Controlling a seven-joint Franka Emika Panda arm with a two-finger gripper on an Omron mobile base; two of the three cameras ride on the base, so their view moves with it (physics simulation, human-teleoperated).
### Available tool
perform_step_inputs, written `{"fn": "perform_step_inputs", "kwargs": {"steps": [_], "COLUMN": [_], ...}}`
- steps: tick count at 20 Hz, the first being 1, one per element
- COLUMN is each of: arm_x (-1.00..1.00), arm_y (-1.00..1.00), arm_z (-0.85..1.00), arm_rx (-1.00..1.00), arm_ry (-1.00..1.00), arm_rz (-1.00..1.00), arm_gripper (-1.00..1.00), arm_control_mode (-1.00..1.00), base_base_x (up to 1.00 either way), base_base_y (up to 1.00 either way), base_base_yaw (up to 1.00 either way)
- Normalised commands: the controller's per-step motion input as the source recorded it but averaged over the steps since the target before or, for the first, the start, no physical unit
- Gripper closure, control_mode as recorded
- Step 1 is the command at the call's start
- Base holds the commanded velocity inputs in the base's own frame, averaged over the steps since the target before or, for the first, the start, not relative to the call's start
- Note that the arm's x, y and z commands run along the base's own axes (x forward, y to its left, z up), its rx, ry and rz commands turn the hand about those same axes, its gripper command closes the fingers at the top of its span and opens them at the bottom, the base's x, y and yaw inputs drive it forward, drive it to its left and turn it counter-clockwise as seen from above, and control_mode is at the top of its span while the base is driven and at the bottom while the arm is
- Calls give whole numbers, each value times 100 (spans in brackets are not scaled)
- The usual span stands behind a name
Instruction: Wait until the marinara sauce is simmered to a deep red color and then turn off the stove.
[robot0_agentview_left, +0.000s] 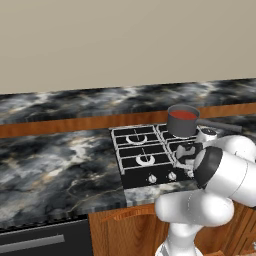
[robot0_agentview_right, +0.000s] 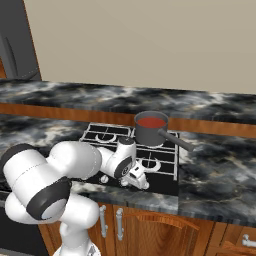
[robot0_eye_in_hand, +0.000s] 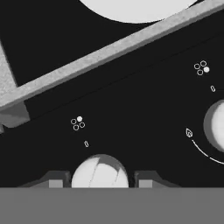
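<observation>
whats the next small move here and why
Probably close the end effector on the silver knob and turn it off. In the hand view that knob sits right between the two fingertips, which stand apart on either side of it. The marinara sauce in the saucepan on the stove already looks red.

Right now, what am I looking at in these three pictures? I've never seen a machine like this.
It is a white robot arm in a computer-drawn kitchen. Two pictures come from cameras on its base, left and right, looking over the arm. The third looks out from its hand. On the black stove sits a grey saucepan of red marinara sauce. The gripper, its two-fingered hand, sits low at the stove's front edge, its fingers either side of a silver knob; whether they pinch it I cannot tell.
</observation>
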Motion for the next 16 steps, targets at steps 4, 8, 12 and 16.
{"fn": "perform_step_inputs", "kwargs": {"steps": [4, 8, 12, 16], "arm_x": [0, -2, -13, -18], "arm_y": [0, -2, -1, 0], "arm_z": [-12, -13, -12, -20], "arm_rx": [9, 10, 10, 7], "arm_ry": [5, 2, 0, 0], "arm_rz": [-48, -49, -48, -49], "arm_gripper": [100, 100, 100, 100], "arm_control_mode": [-100, -100, -100, -100], "base_base_x": [0, 0, 0, 0], "base_base_y": [0, 0, 0, 0], "base_base_yaw": [0, 0, 0, 0]}}
